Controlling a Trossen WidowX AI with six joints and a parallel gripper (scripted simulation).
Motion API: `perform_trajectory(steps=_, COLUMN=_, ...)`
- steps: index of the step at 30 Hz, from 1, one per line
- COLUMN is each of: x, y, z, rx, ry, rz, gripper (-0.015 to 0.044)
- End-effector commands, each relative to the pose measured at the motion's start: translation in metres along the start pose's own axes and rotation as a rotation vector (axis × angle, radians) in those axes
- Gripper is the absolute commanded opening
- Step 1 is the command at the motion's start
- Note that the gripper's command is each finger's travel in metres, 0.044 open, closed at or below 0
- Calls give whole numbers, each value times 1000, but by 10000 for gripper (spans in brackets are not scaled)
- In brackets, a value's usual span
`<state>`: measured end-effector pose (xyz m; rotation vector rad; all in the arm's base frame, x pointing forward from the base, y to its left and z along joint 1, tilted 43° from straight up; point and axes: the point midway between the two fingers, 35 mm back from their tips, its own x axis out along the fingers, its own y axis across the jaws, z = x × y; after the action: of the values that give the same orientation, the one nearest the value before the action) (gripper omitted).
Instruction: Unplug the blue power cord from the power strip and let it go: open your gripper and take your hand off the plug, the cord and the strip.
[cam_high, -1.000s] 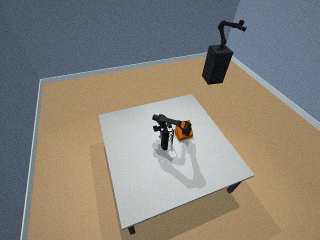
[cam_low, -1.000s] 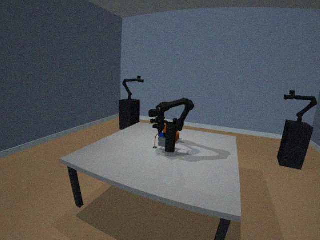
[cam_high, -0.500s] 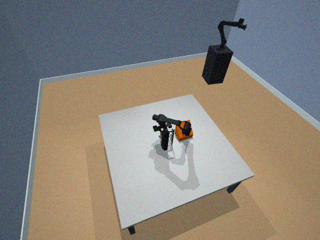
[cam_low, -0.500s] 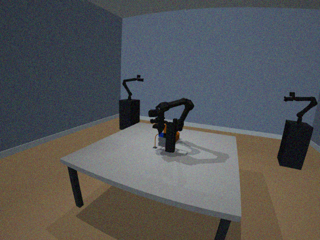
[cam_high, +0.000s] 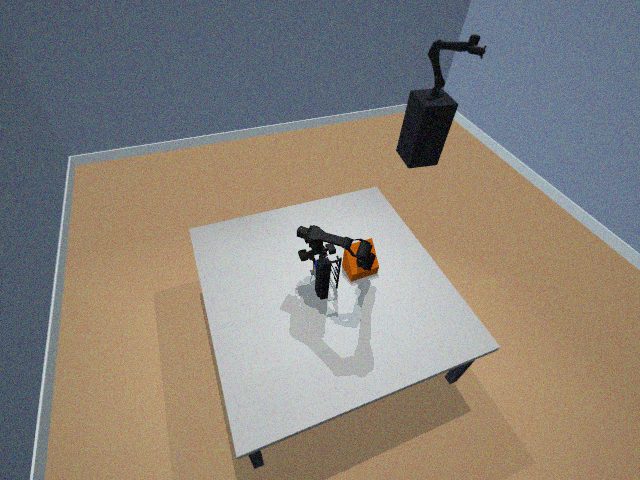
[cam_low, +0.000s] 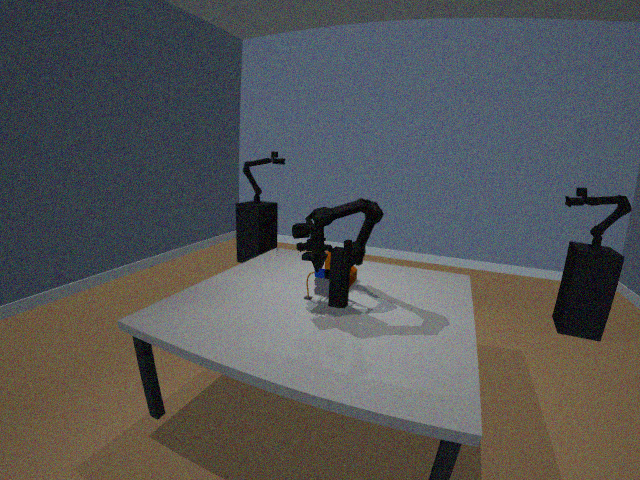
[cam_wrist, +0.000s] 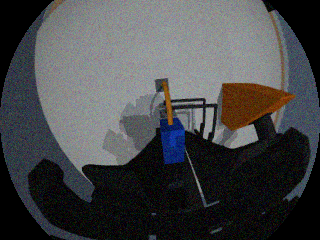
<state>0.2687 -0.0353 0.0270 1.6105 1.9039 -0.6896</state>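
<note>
I have the pincer (cam_wrist: 172, 163) clamped on the blue plug (cam_wrist: 172, 140), which sits beside the upright black power strip (cam_low: 338, 279) near the middle of the surface (cam_low: 248, 330). An orange cord (cam_wrist: 167, 103) runs from the plug down to the surface

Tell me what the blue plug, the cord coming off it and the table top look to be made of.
Blue plug: probably moulded plastic; a flat, matte, blocky shape, clamped in the gripper. Cord: likely rubber or plastic sheathing; thin, orange, gently curved. Table top: a smooth, matte, pale grey slab, perhaps laminate or painted board; the look leaves it open.
</note>
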Motion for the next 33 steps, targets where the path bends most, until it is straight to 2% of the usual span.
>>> perform_trajectory(steps=1, x=-11, y=1, z=32, rx=3, ry=-78, rz=9, gripper=0)
perform_trajectory(steps=16, x=-16, y=-1, z=56, rx=4, ry=-77, rz=10, gripper=0)
perform_trajectory(steps=29, x=-12, y=-3, z=50, rx=5, ry=-74, rz=11, gripper=341)
perform_trajectory(steps=33, x=-18, y=-2, z=69, rx=5, ry=-77, rz=12, gripper=440)
